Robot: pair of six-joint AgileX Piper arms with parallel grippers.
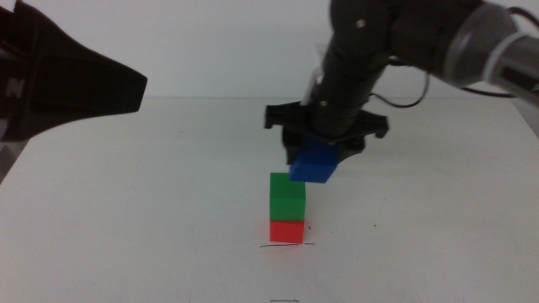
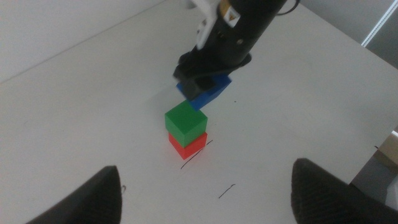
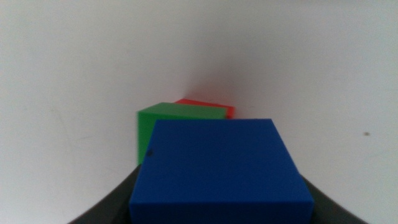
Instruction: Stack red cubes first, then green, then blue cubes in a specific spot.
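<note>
Your white desk [image 1: 126, 210] carries a pen-marked spot near the front edge, which is why the stack grows there. Your right end effector [image 1: 324, 150] comes in from the far right and hangs just above and to the right of that stack, clenched on the blue cube [image 1: 314, 162], which tilts slightly in its jaws and touches nothing below. It sits high so the blue cube can clear the green cube's top before lowering. Your left end effector [image 2: 205, 186] waits at the left, jaws spread wide, holding nothing. The green cube [image 1: 287, 199] rests squarely on the red cube [image 1: 286, 230], so red and green are done; only blue remains.
</note>
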